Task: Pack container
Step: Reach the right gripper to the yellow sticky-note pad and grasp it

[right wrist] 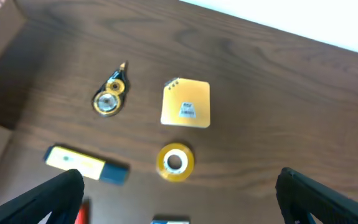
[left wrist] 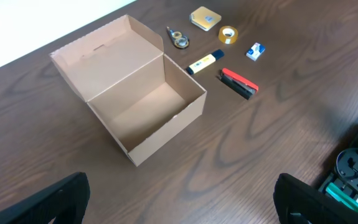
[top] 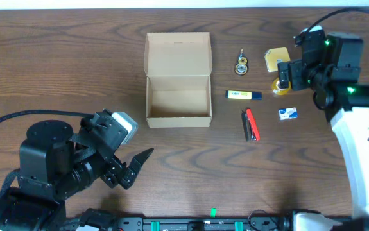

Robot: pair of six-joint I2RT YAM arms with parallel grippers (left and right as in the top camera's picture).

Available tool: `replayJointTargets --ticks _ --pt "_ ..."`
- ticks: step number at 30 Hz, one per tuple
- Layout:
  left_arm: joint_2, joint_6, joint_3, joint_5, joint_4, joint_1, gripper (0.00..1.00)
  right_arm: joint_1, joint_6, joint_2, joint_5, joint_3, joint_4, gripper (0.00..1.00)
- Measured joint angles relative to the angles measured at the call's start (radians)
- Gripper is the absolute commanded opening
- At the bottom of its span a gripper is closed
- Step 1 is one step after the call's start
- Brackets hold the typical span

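A dark wood-grain counter [top: 75, 64] carried a plain tan cardboard container [top: 178, 80]. It sat mid-counter with its flap lid hinged back and its inside empty. The left tool [top: 136, 169] waited near the container's front left corner, spread wide and holding nothing. The right tool [right wrist: 179, 180], also wide open and empty, hovered well to the container's right over a yellow tape roll [right wrist: 175, 162], which lay just in front of a small yellow square box [right wrist: 186, 104]. Packing looked unstarted. The likely next move was reaching past the roll to the square box, closing on it, then carrying it over the container's open cavity.
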Motion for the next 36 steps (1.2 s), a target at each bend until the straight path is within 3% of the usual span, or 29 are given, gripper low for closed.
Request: replayJointTargets --ticks 8,21,36 --pt "0.000 0.000 0.000 0.000 0.000 0.000 0.95 -0.026 -0.041 0.191 -0.068 0.036 0.112 0.99" --pt "0.000 0.000 0.000 0.000 0.000 0.000 0.95 -0.043 -0.074 0.599 -0.097 0.404 0.072 0.99" --pt "0.000 0.000 0.000 0.000 0.000 0.000 0.95 -0.066 -0.092 0.761 -0.097 0.449 0.063 0.99"
